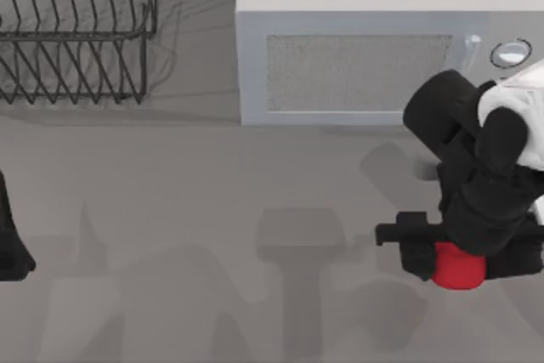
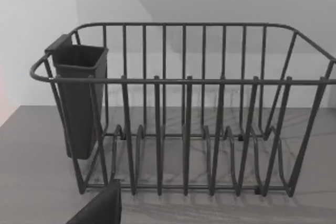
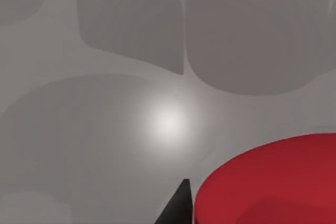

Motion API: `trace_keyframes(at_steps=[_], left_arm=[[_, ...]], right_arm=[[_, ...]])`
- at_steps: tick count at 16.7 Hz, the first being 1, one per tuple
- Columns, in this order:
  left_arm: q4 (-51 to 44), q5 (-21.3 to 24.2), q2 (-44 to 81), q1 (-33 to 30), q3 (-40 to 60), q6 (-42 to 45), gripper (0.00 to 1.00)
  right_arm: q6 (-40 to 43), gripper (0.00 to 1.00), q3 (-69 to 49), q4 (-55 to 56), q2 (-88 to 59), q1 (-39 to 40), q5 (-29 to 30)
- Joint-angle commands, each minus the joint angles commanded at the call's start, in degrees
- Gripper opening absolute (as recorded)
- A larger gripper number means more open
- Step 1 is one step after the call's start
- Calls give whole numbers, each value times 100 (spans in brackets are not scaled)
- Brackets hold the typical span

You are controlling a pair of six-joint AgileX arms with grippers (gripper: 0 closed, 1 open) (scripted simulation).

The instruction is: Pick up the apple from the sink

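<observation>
Apple (image 1: 459, 267) sits low on the worktop (image 1: 212, 210) at its right side, with the right gripper (image 1: 442, 257) directly over it, whether its jaws have closed I cannot tell, so grasp and lift look unfinished; left arm parked at left edge.

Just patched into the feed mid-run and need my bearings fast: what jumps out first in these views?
The bright red apple stands out, on the grey counter near the table's right side, with the right gripper directly over it; it looms large in the right wrist view too. Behind it stands a pale microwave, and a dark wire dish rack sits at the far left. The left arm is parked at the left edge.
</observation>
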State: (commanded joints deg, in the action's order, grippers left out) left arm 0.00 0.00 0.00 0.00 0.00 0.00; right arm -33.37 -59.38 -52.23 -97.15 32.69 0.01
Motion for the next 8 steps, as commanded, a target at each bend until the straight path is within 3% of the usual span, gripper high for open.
trace_keyframes(at_steps=[2, 8], left_arm=[[0, 0, 0, 0, 0, 0, 100], [0, 0, 0, 0, 0, 0, 100]], right_arm=[[0, 0, 0, 0, 0, 0, 0], [0, 45, 0, 0, 0, 0, 0]])
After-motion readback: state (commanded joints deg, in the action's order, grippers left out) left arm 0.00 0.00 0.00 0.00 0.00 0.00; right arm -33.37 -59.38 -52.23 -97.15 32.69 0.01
